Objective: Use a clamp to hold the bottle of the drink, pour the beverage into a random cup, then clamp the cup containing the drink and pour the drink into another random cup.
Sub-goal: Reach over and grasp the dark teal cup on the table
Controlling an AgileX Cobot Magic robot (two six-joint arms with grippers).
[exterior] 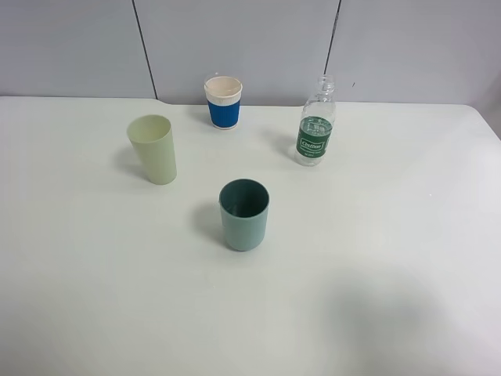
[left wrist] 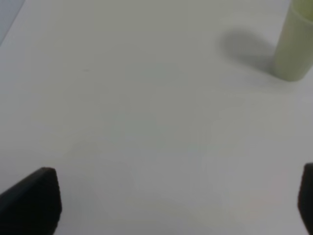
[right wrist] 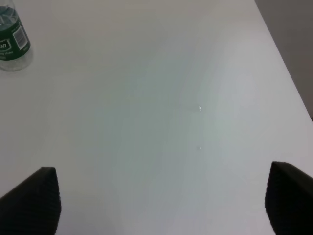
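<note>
Where the white desk (exterior: 376, 258) runs back toward the grey wall, the clear bottle (exterior: 315, 129) with a green label stands upright on its own, touched by neither hand. Taking the high view as a clock face centred on the bottle, a paper cup (exterior: 224, 102) with a blue sleeve stands between 9 and 10 o'clock, near the desk's far edge. A teal cup (exterior: 244, 214) stands at about 7 o'clock, nearer the middle of the desk. A pale green cup (exterior: 153, 149) stands at 9 o'clock, the farthest of the three. All three cups are upright, mouths up, and well apart from each other and from the bottle.

The right hand (right wrist: 160, 200) has its two dark fingers spread apart, with only bare desk showing between them; its wrist camera catches the lower part of the bottle at the edge of the picture, well away from the fingers. The left hand (left wrist: 168, 200) is spread wide too, again over bare desk, and its camera shows the pale green cup at a distance, clear of both fingers.
</note>
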